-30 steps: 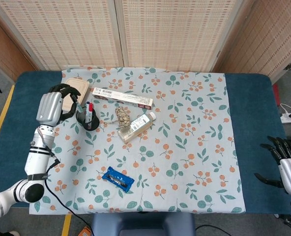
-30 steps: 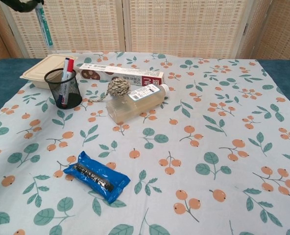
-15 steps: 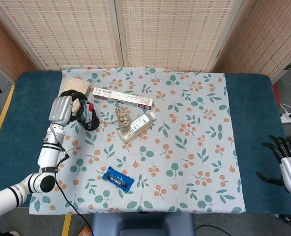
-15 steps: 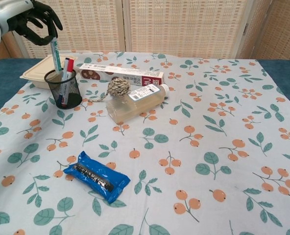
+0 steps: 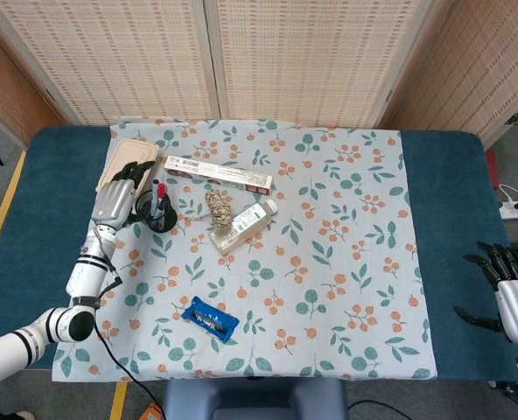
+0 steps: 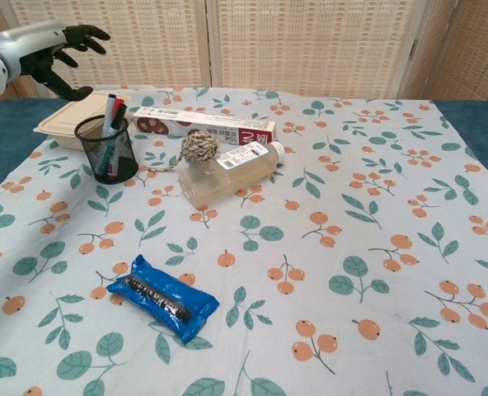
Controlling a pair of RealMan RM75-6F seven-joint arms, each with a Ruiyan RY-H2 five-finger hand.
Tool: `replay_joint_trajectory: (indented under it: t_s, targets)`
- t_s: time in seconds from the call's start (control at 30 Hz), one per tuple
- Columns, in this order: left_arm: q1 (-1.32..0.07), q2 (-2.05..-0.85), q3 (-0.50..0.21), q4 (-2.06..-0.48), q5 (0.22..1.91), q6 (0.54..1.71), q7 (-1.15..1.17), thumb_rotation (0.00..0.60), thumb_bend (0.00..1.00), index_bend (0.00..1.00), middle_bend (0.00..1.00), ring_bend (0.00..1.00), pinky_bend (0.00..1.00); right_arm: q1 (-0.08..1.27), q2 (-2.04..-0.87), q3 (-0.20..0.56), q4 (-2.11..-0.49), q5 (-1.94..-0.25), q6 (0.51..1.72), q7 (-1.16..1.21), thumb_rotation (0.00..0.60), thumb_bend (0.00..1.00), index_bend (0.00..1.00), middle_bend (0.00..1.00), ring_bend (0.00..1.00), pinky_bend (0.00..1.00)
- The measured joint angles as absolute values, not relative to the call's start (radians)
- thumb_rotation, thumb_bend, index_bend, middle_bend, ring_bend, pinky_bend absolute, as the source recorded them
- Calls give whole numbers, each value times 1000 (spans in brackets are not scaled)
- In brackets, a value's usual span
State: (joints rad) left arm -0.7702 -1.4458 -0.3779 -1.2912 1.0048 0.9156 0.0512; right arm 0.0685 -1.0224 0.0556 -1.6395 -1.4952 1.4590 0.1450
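My left hand (image 5: 119, 194) (image 6: 49, 53) hovers just left of and above the black mesh pen cup (image 5: 157, 213) (image 6: 107, 149), fingers spread, holding nothing. Pens (image 6: 112, 114) stand in the cup, among them a red-capped marker and a green-white pen. At the table's right edge my right hand (image 5: 511, 296) hovers open above the blue cloth, away from everything; the chest view does not show it.
A beige lidded box (image 5: 128, 156) (image 6: 72, 110) sits behind the cup. A long carton (image 5: 217, 174) (image 6: 204, 124), a twine ball (image 5: 218, 206) (image 6: 199, 146) and a lying bottle (image 5: 242, 225) (image 6: 226, 172) fill the middle. A blue packet (image 5: 210, 318) (image 6: 163, 296) lies nearer the front.
My left hand came down over the cup with a green-white pen, let it go into the cup, then opened and drew back to the left. The right hand stayed put.
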Motion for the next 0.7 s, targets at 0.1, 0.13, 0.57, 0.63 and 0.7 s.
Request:
replay_joint_trajectory:
  t_s: [0.1, 0.13, 0.57, 0.63, 0.7]
  targets:
    - [-771, -1438, -375, -1305, 1001, 923, 66, 600, 418, 0, 0, 0, 102, 67, -1020, 55, -1641, -1498, 1462, 150, 600, 0, 230, 83, 47, 0]
    - [-770, -1434, -374, -1313, 1002, 929, 71, 600, 419, 0, 0, 0, 101, 67, -1020, 55, -1641, -1498, 1462, 152, 600, 0, 230, 83, 47, 0]
    - [-532, -1216, -190, -1697, 1210, 1353, 437, 600, 419, 87, 0, 0, 96, 74, -1018, 43, -1649, -1532, 1455, 163, 600, 0, 230, 83, 47, 0]
    - [-443, -1180, -129, -1746, 1242, 1431, 454, 600, 418, 86, 0, 0, 95, 77, -1019, 38, -1652, -1542, 1449, 159, 600, 0, 230, 83, 47, 0]
    - [-357, -1158, -71, -1754, 1272, 1496, 434, 600, 418, 86, 0, 0, 96, 80, -1021, 33, -1656, -1551, 1444, 151, 600, 0, 230, 83, 47, 0]
